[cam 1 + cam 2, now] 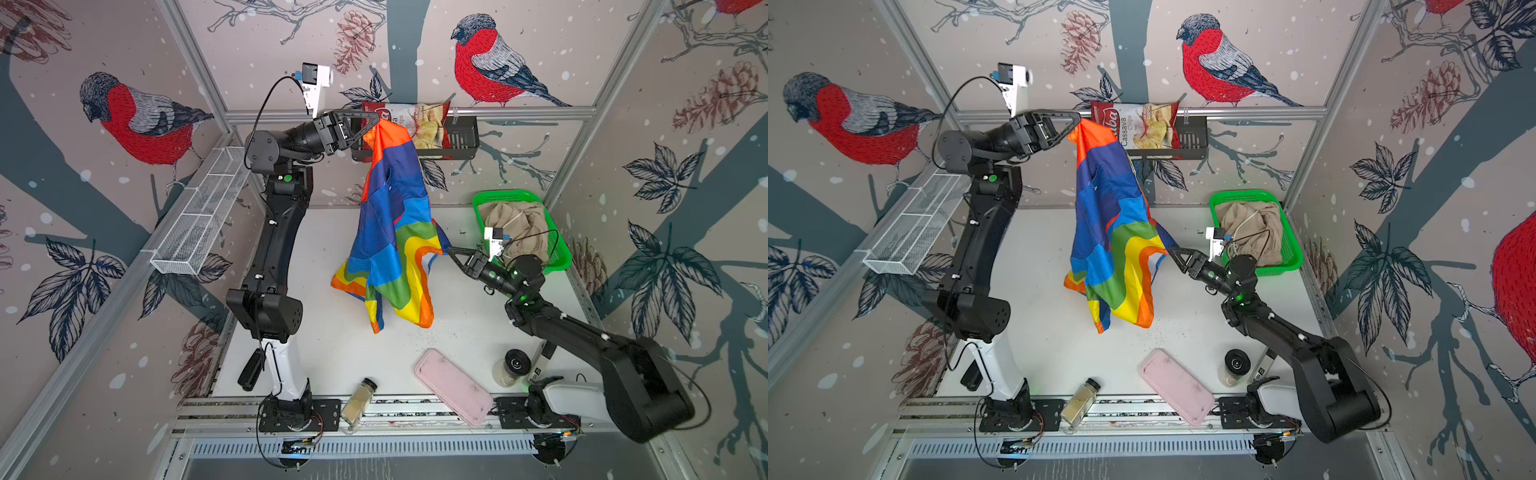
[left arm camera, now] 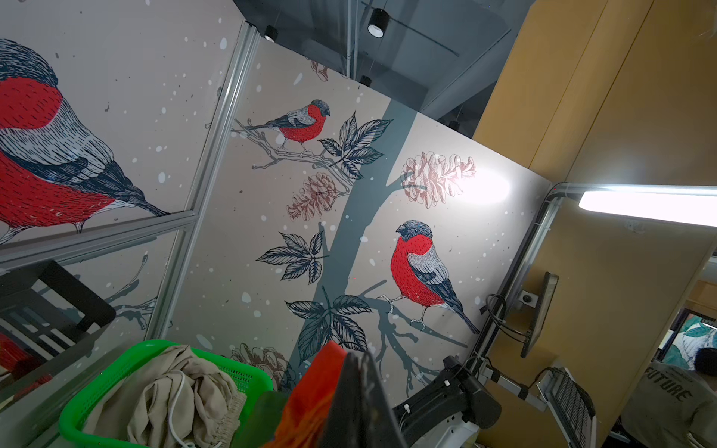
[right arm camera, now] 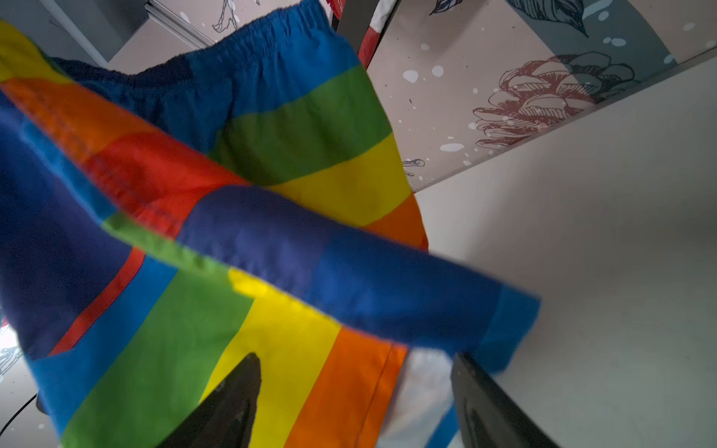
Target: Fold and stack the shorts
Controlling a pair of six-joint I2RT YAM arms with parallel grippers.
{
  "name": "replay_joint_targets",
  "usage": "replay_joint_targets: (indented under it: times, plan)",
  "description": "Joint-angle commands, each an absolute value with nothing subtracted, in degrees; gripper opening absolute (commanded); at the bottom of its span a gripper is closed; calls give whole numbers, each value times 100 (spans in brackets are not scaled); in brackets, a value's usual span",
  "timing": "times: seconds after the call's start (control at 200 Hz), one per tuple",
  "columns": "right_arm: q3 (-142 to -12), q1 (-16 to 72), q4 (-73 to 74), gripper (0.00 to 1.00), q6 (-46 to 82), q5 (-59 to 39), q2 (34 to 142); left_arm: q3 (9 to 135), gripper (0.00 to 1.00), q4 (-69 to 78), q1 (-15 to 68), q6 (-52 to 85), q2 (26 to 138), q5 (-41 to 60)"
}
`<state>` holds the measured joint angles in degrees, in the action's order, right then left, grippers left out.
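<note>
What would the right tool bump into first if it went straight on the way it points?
Probably the rainbow shorts. The right tool is open and points at their hanging edge, with nothing visible in between.

Thin, smooth woven cloth is shown by the rainbow shorts (image 1: 390, 216), soft matt cloth by the beige shorts (image 1: 523, 224), and glossy green plastic mesh by the basket (image 1: 515, 193) at the far right corner of the table (image 1: 332, 353), itself matt white.

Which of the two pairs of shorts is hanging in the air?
The rainbow shorts: the left gripper pinches an orange corner and they dangle. The beige shorts lie crumpled in the green basket.
</note>
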<state>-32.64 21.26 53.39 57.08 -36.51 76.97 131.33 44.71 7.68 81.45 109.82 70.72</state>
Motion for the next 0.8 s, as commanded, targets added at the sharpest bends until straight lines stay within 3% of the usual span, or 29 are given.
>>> replay_joint_targets:
  times: [0.0,0.295,0.59,0.795]
  plan:
    - [-3566,2088,6344,77,6208,-4113,8191,13182,0,4747,737,8242,10929,7025]
    - [-3441,2351,7551,77,7049,-4200,8973,13343,0,4828,659,8421,10995,6983]
    - [-2639,2523,7590,84,7025,-3912,8578,13312,0,5000,624,8543,10916,7016]
    - [-2340,2721,6832,92,6508,-3569,8009,13307,0,5040,624,8565,10885,7025]
